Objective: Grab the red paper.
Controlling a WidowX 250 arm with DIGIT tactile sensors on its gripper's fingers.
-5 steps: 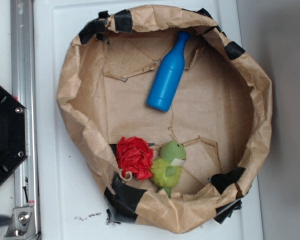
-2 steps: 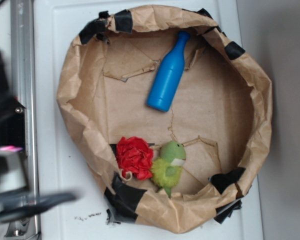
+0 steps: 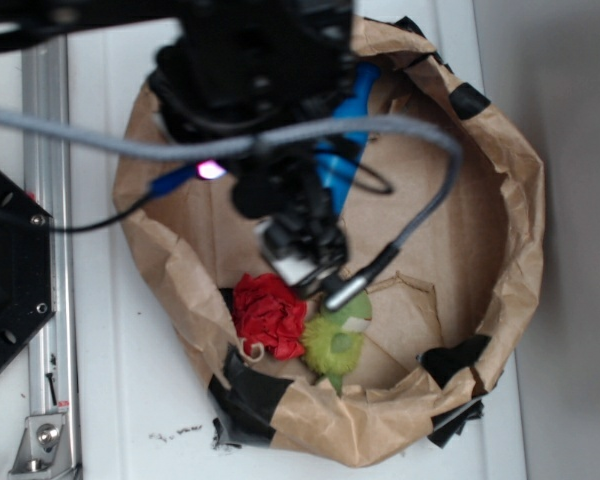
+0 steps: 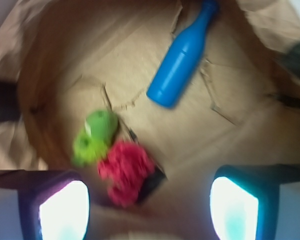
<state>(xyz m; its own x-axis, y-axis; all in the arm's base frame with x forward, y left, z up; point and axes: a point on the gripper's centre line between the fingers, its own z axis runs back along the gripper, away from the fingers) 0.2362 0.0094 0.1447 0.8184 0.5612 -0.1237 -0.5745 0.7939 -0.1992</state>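
The red paper [image 3: 269, 314] lies crumpled on the floor of the brown paper basin [image 3: 500, 150], at about seven o'clock near the wall, free and untouched. Touching it at its three o'clock side is the green plush toy [image 3: 337, 338]. The blue bottle [image 4: 181, 59] lies well apart, up toward twelve o'clock, mostly hidden under the arm in the exterior view.

The gripper [image 4: 149, 197] hangs above the basin, just up and to the one o'clock side of the paper in the exterior view. In the wrist view its two fingers stand wide apart at the lower corners, holding nothing, with the paper showing between them nearer the left one.

So the approach looks under way. Centring over the paper, descending and closing are not yet done; crowding by the toy could spoil a clean grip.
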